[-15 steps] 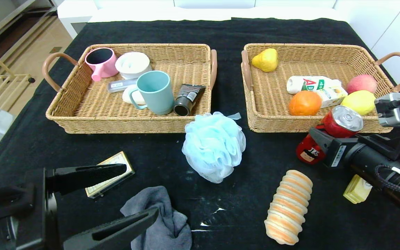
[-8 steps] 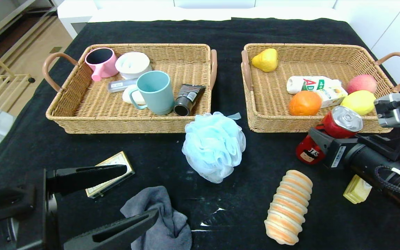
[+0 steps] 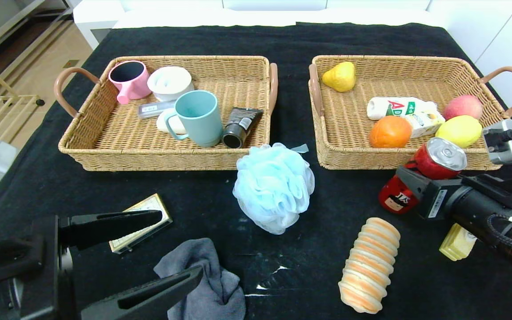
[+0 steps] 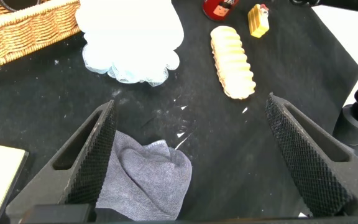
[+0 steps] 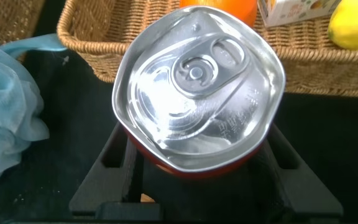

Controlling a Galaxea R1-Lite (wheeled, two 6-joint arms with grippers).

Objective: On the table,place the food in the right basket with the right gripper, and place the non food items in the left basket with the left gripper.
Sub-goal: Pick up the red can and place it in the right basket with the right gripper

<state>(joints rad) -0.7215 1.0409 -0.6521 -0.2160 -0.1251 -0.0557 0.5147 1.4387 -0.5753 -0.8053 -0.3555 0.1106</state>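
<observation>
Two baskets: left basket, right basket, far side.
Right gripper: clamped on tilted red can, just near of right basket's front wall.
Left gripper: spread wide, over grey cloth, near left.

You cannot see the fingertips of the right gripper in the right wrist view: the dented red aluminium drink can covers them. Behind that arm, the small yellow block is half hidden. The left gripper overlaps the cream-edged flat card box and the crumpled grey cloth, whose near edge the frame cuts off. Print on the white bottle, except the large red "AD", is too small to read.
</observation>
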